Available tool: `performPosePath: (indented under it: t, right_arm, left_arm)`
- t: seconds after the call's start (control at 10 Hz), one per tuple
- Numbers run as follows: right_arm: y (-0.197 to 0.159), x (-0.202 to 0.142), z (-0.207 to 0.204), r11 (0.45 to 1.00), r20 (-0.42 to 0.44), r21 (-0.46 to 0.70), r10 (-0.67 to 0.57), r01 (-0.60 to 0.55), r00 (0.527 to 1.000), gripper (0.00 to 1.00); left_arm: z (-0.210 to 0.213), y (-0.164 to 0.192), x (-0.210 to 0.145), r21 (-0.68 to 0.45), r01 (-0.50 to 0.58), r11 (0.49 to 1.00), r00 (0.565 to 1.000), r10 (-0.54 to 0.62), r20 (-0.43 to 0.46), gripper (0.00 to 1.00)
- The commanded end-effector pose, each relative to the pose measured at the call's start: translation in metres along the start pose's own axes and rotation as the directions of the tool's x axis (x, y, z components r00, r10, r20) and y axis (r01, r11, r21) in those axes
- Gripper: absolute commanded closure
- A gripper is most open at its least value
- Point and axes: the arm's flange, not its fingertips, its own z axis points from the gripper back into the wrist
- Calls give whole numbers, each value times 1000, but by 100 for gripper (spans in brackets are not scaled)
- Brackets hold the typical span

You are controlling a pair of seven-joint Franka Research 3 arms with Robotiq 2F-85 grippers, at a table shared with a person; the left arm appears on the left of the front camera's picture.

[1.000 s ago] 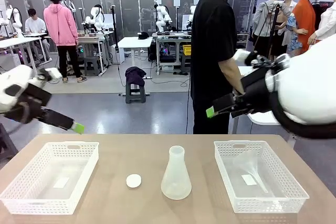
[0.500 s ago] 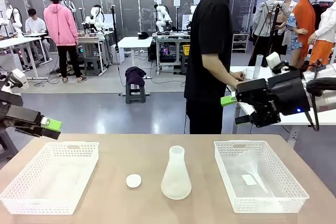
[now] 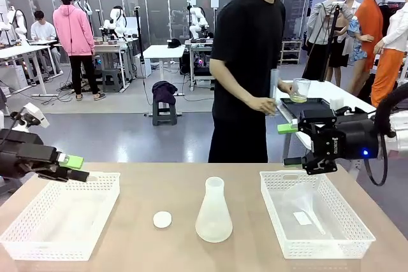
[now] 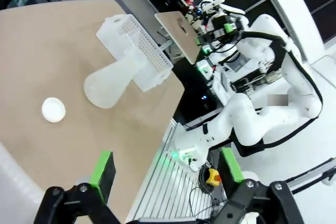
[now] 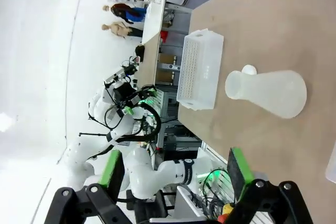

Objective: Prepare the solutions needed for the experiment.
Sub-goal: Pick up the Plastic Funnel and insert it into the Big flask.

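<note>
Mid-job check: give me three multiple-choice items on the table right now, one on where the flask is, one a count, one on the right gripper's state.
1. Where does the conical flask stand?
A. In the left basket
B. In the right basket
C. On the table between them

2. How many baskets are on the table?
A. One
B. Two
C. Three

3. The right gripper is:
A. Open, holding nothing
B. Shut on the flask
C. Shut on a basket rim

Answers:
1 C: it stands on bare wood between the two baskets.
2 B: one sits at each side.
3 A: its fingers stand apart with nothing between them.
</note>
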Motion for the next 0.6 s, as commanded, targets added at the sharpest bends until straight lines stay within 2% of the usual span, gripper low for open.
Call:
performPosePath:
  t: [0.0,0.2,0.4,0.5]
  right_arm:
    - [-1,2,-3,1000,12,-15,6,-5,1000,0]
    - [-5,3,-2,1000,32,-3,-21,21,999,0]
    - [-8,3,0,1000,40,-2,-26,26,999,0]
    - [-9,4,1,1000,44,-5,-11,12,999,0]
  left_arm:
    - [-2,-3,9,-30,-20,999,1000,20,-2,0]
    - [-9,-4,14,-77,-154,985,988,154,-1,0]
    - [-14,-5,19,-77,-224,972,975,223,-19,0]
    - [-17,-6,22,-99,-254,962,967,255,-1,0]
